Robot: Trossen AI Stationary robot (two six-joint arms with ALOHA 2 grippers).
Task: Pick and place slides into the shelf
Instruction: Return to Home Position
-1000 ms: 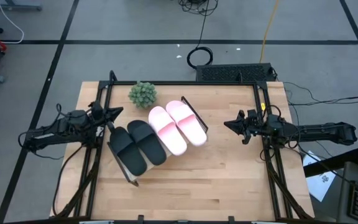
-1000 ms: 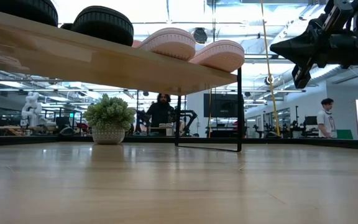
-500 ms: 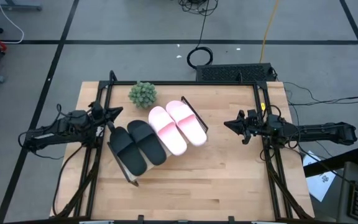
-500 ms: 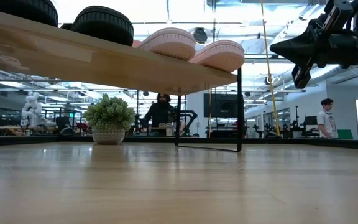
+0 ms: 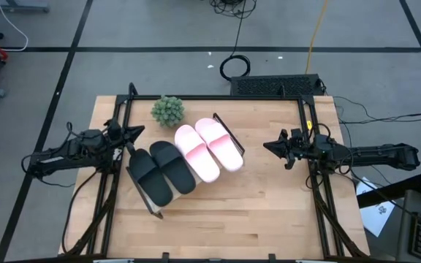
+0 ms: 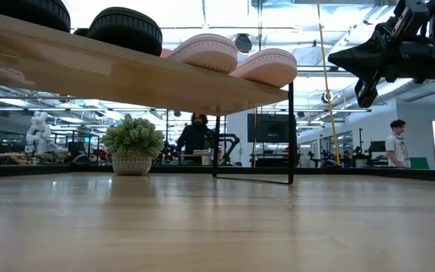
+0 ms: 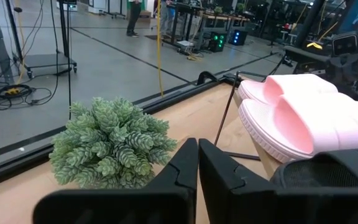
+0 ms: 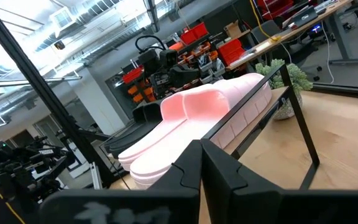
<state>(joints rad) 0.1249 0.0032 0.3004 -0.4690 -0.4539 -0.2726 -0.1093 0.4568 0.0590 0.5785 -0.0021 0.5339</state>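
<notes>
Slides: all four are up on the shelf (image 6: 127, 75)! The black pair (image 5: 161, 172) sits at the end nearer the left arm. The pale pink pair (image 5: 207, 149) sits at the end nearer the right arm, each shoe snug against its neighbour.
Shelf: a light-wood board on black wire end frames, lying at an angle in the middle of the bench (image 5: 269, 212). The low view has it raised, soles resting on top.
Left gripper (image 5: 134, 132): it hovers just beside the black pair's end of the shelf, with the potted plant (image 5: 167, 110) near. Its fingers (image 7: 185, 163) are clenched together on nothing.
Right gripper (image 5: 267, 147): it hangs over the bench's right side, well apart from the pink pair and high in the low view. Its fingers (image 8: 191, 163) are pinched closed and empty.
Step in hand: the placing looks finished, so this reads as the retreat to home.
Doing it well: draw each arm back along its own side, rising before any swing. The left one has less room, with the wire frame and the plant close by, so it wants the gentler path.
Risk: the slides rest loose, and a knock to the frame could likely tip one off.
Room beyond: people (image 6: 195, 134) show far off, none at the bench.
</notes>
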